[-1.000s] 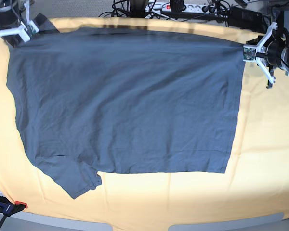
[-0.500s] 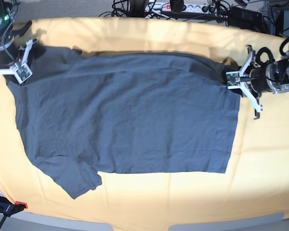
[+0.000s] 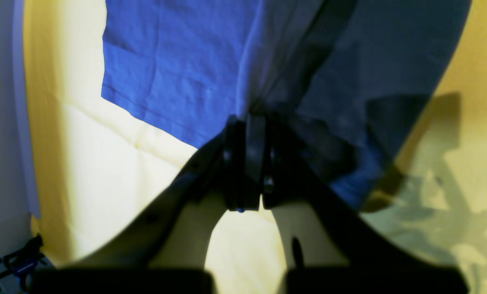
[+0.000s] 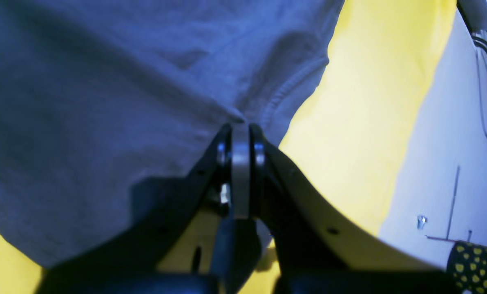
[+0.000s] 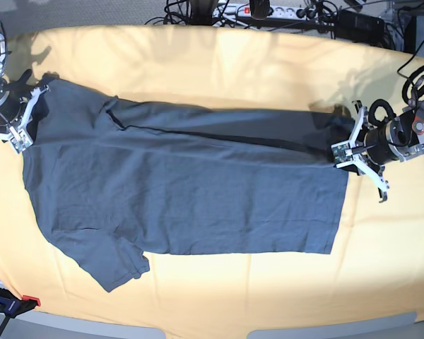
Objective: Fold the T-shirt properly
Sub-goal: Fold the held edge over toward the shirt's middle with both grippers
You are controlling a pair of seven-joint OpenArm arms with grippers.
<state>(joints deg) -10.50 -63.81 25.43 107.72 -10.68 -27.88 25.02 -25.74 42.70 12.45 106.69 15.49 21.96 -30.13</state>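
one t-shirt [image 5: 184, 191], dark slate-grey, is lying across a yellow tablecloth [image 5: 219, 63] covering the bench, its hem pointing toward the bench's right edge in the base view and its shoulder end toward the left edge. its far long edge is lifting off the cloth and doubling over toward the near side, a dark fold line running along the garment's far part. one sleeve is lying flat, reaching toward the near left corner.

two grippers are working at opposite ends of that raised edge. left gripper [image 5: 343, 150], near the right edge of the bench, is clenching the far hem corner; in its wrist view the jaws are pressing together with fabric bunching out from between them. right gripper [image 5: 18, 127], near the left edge, is pinching the shirt at the shoulder end; its wrist view is showing jaws closed on cloth beside a stitched seam.

several cables and a power strip [image 5: 258, 10] are lying beyond the bench's far edge. one clamp with a red tip [image 5: 14, 305] is sitting at the near left corner.
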